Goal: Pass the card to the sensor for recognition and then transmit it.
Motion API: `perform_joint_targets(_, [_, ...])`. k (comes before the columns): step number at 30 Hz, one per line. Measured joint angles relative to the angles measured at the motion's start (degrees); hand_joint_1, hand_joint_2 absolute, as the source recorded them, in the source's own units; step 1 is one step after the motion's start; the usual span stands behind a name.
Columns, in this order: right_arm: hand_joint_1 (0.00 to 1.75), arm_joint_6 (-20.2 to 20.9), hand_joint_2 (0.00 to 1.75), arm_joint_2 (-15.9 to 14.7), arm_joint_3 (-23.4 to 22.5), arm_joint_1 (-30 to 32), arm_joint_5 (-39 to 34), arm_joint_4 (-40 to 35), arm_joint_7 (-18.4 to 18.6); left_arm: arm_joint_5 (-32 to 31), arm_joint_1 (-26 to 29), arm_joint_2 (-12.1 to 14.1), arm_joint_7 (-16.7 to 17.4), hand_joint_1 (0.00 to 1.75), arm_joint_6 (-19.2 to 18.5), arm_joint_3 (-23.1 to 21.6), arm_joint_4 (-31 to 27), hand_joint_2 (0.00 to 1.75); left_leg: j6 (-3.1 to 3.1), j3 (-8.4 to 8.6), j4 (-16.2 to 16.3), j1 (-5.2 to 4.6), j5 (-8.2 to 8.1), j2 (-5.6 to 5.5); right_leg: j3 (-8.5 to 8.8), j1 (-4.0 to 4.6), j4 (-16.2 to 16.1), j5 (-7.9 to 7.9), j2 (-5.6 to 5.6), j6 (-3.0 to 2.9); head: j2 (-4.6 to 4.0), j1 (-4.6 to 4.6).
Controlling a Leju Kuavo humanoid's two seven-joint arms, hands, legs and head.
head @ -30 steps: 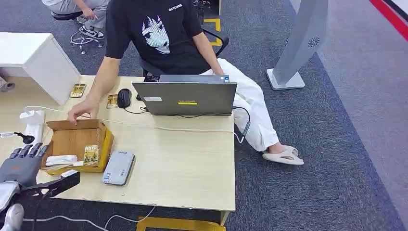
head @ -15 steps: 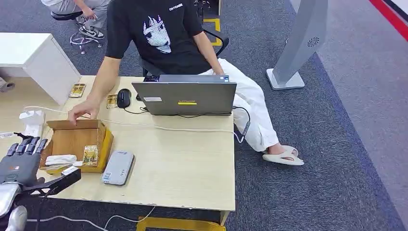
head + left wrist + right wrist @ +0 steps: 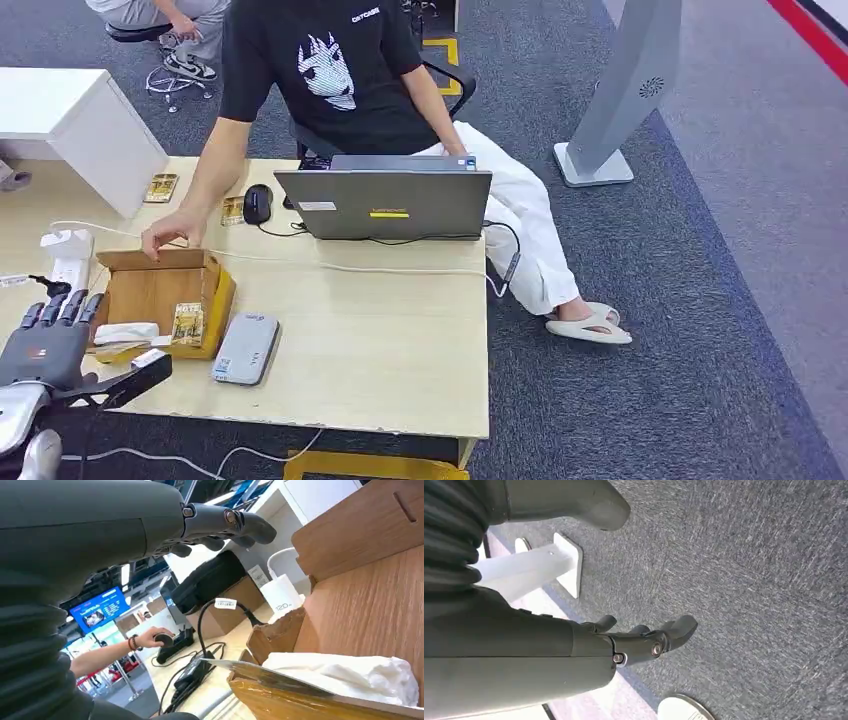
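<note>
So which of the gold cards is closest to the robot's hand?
The gold patterned card standing inside the open cardboard box, nearest the left hand. The other two gold cards lie flat farther up the wooden desk.

An office: a laptop (image 3: 385, 203) on a wooden desk (image 3: 380, 340), grey carpet (image 3: 700, 300), a swivel chair (image 3: 450, 85).
</note>
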Motion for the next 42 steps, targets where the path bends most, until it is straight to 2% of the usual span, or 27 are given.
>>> perform_joint_targets(12, [0.0,-0.2,1.75,0.0,0.7,0.0,0.0,-0.1,-0.2,0.0,0.0,0.1,1.4,0.0,3.6,-2.7,1.5,1.75,0.0,0.0,0.0,0.0,0.0,0.0,0.0,0.0,0.0,0.0,0.0,0.0,0.0,0.0])
perform_joint_targets(16, [0.0,-0.2,1.75,0.0,1.0,0.0,0.0,-0.2,0.3,0.0,-0.1,-0.4,4.0,0.0,5.3,-3.3,2.8,1.75,0.0,0.01,0.0,0.0,0.0,0.01,-0.01,0.0,0.0,0.0,0.01,0.0,0.0,0.0])
perform_joint_targets(18, [0.0,0.1,1.75,0.0,1.0,0.0,0.0,-0.4,0.6,0.0,-0.1,-0.8,4.6,0.33,5.8,-3.4,3.3,1.75,0.0,0.0,0.0,0.0,0.0,0.01,-0.02,0.0,0.0,0.0,0.01,0.0,0.0,0.0])
perform_joint_targets(21, [0.0,0.2,1.75,0.0,1.1,0.1,0.0,-0.6,0.7,0.0,-0.1,-1.3,4.7,0.28,6.0,-3.4,3.8,1.75,0.0,0.0,0.0,0.0,0.0,0.01,-0.03,0.0,0.0,0.0,0.02,0.0,0.0,0.0])
perform_joint_targets(22, [0.0,0.2,1.75,0.0,1.1,0.1,0.0,-0.7,0.7,0.0,-0.1,-1.5,4.7,0.33,6.0,-3.4,3.9,1.75,0.0,0.0,0.0,0.0,0.0,0.01,-0.03,0.0,0.0,0.0,0.02,0.0,0.0,0.02])
perform_joint_targets(24, [0.0,0.2,1.75,0.0,1.2,0.1,0.0,-0.8,0.7,0.0,-0.2,-1.8,4.4,0.93,5.9,-3.4,3.9,1.75,0.0,0.0,0.0,0.0,0.0,0.02,-0.04,0.0,0.0,0.0,0.02,0.0,0.0,0.02])
perform_joint_targets(26, [0.0,0.3,1.75,0.0,1.3,0.2,0.0,-1.0,0.7,0.0,-0.2,-2.2,4.1,1.08,5.8,-3.4,3.9,1.75,0.0,0.0,0.0,-0.01,0.0,0.01,-0.03,0.0,0.0,0.0,0.02,0.0,0.0,0.02])
perform_joint_targets(27, [0.0,0.3,1.75,0.0,1.3,0.2,0.0,-1.0,0.7,0.0,-0.2,-2.3,4.1,1.47,5.8,-3.4,3.9,1.75,0.0,0.0,0.0,-0.01,0.0,0.02,-0.03,0.0,0.0,0.0,0.02,0.0,0.0,0.0])
perform_joint_targets(30, [0.0,0.3,1.75,0.0,1.3,0.3,0.0,-1.2,0.7,0.0,-0.2,-2.6,4.1,1.47,5.7,-3.4,3.9,1.75,0.0,0.01,0.0,-0.01,0.0,0.03,-0.03,0.0,0.0,0.0,0.02,0.0,0.0,0.0])
perform_joint_targets(31, [0.0,0.3,1.75,0.0,1.3,0.3,0.0,-1.2,0.7,0.0,-0.2,-2.8,4.0,1.66,5.6,-3.4,3.9,1.75,0.0,0.0,0.0,-0.01,0.0,0.03,-0.03,0.0,0.0,0.0,0.02,0.0,0.0,0.0])
perform_joint_targets(32, [0.0,0.3,1.75,0.0,1.3,0.3,0.0,-1.2,0.7,0.0,-0.2,-2.8,3.9,1.69,5.6,-3.4,3.9,1.75,0.0,0.0,0.0,0.0,0.0,0.03,-0.03,0.0,0.0,0.0,0.02,0.0,0.0,0.0])
perform_joint_targets(35, [0.0,0.3,1.75,0.0,1.3,0.4,0.0,-1.3,0.7,0.0,-0.2,-3.1,3.8,1.73,5.5,-3.5,3.9,1.75,0.0,0.0,0.0,-0.01,0.0,0.03,-0.03,0.0,0.0,0.01,0.02,0.0,0.0,0.0])
perform_joint_targets(42, [0.0,0.3,1.75,0.0,1.3,0.5,0.0,-1.4,0.7,0.0,-0.5,-3.6,3.5,1.68,5.5,-3.5,3.9,1.75,0.0,0.0,0.0,-0.01,0.0,0.09,-0.04,0.0,0.0,0.01,0.09,-0.01,0.0,0.0])
